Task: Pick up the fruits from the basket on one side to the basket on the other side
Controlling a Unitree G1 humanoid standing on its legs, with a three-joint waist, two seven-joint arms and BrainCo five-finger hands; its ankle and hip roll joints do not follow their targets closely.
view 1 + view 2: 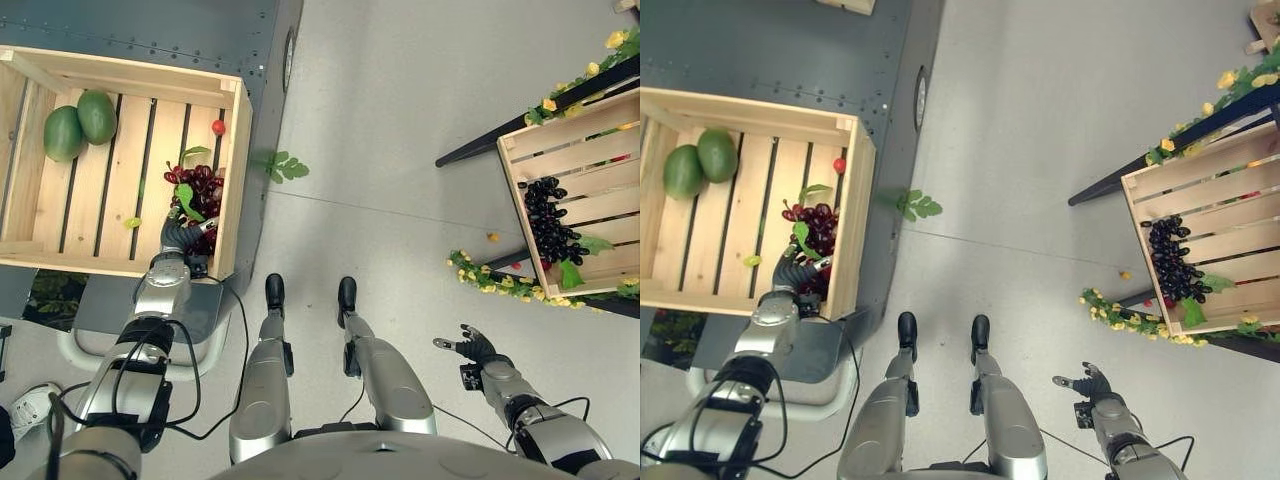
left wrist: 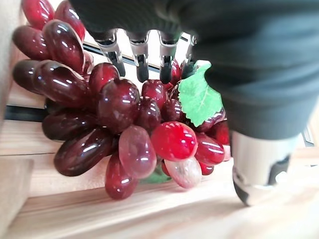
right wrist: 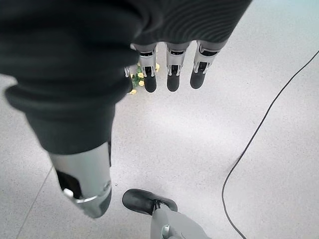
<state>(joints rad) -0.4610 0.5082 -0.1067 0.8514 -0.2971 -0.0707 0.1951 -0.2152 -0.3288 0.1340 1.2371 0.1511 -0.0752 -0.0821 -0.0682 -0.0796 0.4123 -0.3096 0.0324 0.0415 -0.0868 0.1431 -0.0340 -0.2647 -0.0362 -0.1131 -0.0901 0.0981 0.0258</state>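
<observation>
Left hand (image 1: 182, 236): fingers spread loosely over red grape bunch (image 2: 124, 124) in left crate (image 1: 232, 180), nothing gripped. Your risk: grapes slipping out. Right hand (image 1: 478, 347): open, empty.

I see a loose green leaf (image 1: 285, 166) on the pale floor (image 1: 400, 120), ahead of the left hand (image 1: 183, 238) and off to its right. A dark metal cabinet (image 1: 150, 25) stretches further ahead of that hand. Well behind it and to its left, a white shoe (image 1: 30, 405) sits at the edge. Just ahead of the right hand (image 1: 478, 347) runs a garland of yellow flowers (image 1: 490, 280), with a small orange bit (image 1: 492, 237) beyond it and a black stand leg (image 1: 480, 148) further on.
</observation>
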